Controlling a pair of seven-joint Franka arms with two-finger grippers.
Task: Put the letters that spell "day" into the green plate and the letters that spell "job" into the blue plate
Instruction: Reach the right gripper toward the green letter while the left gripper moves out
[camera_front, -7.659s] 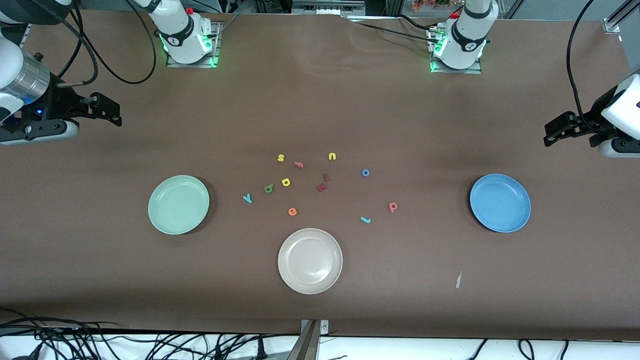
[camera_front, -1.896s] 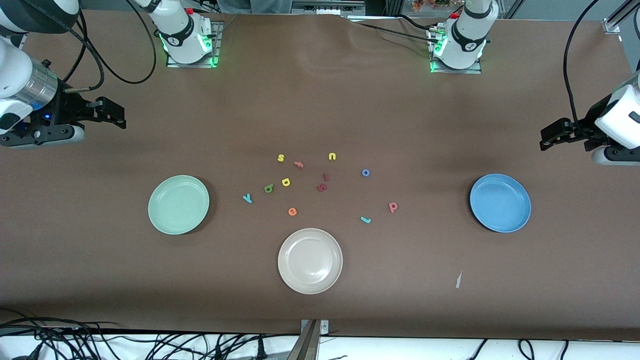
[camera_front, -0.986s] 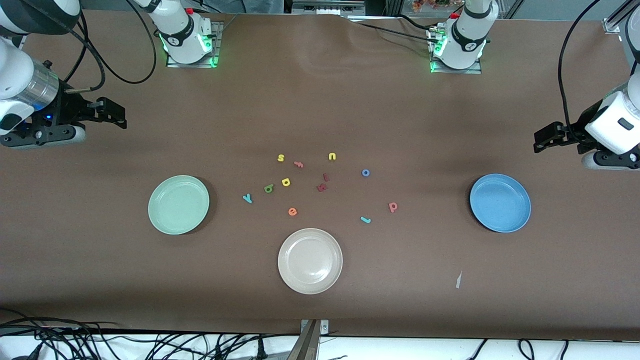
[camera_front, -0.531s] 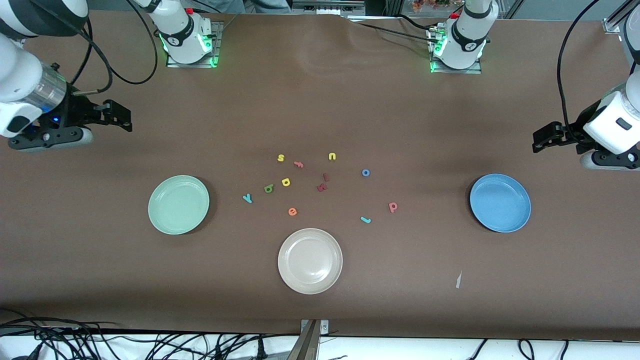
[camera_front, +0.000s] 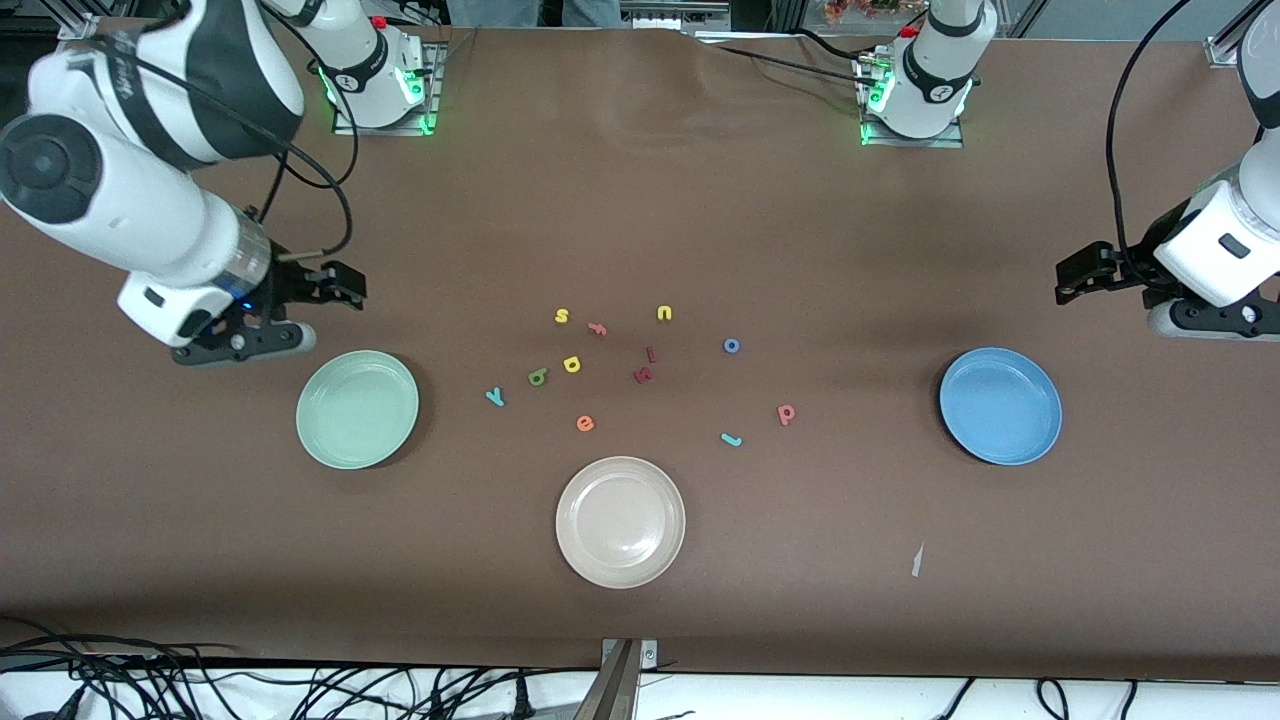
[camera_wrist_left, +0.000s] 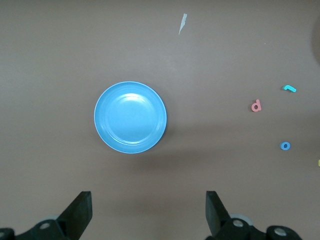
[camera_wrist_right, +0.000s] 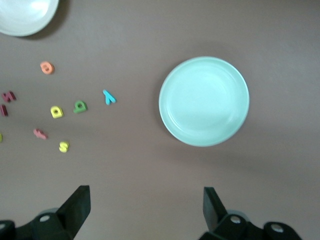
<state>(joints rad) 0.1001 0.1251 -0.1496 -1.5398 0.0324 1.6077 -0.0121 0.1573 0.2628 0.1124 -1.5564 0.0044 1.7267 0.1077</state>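
Observation:
The green plate (camera_front: 357, 409) (camera_wrist_right: 204, 101) lies toward the right arm's end of the table, the blue plate (camera_front: 1000, 405) (camera_wrist_left: 130, 117) toward the left arm's end. Between them lie the yellow d (camera_front: 572, 364) (camera_wrist_right: 57, 111), green a (camera_front: 538, 377) (camera_wrist_right: 80, 106) and teal y (camera_front: 495, 397) (camera_wrist_right: 108, 97). The teal j (camera_front: 731, 439) (camera_wrist_left: 289, 88), blue o (camera_front: 731, 346) (camera_wrist_left: 285, 146) and pinkish-red b (camera_front: 786, 413) (camera_wrist_left: 256, 105) lie closer to the blue plate. My right gripper (camera_front: 338, 288) (camera_wrist_right: 145, 200) hangs open over the table just off the green plate's rim. My left gripper (camera_front: 1072, 280) (camera_wrist_left: 148, 205) hangs open and empty over the table beside the blue plate.
A beige-white plate (camera_front: 620, 521) sits nearer the front camera than the letters. Other letters lie among them: yellow s (camera_front: 562, 316), yellow u (camera_front: 664, 313), pink f (camera_front: 598, 328), orange e (camera_front: 585, 424), two dark red ones (camera_front: 646, 366). A paper scrap (camera_front: 917, 560) lies near the front edge.
My right arm has swung in from the table's end to beside the green plate. My left gripper has crept slightly toward the table's middle. Nothing on the table has moved.

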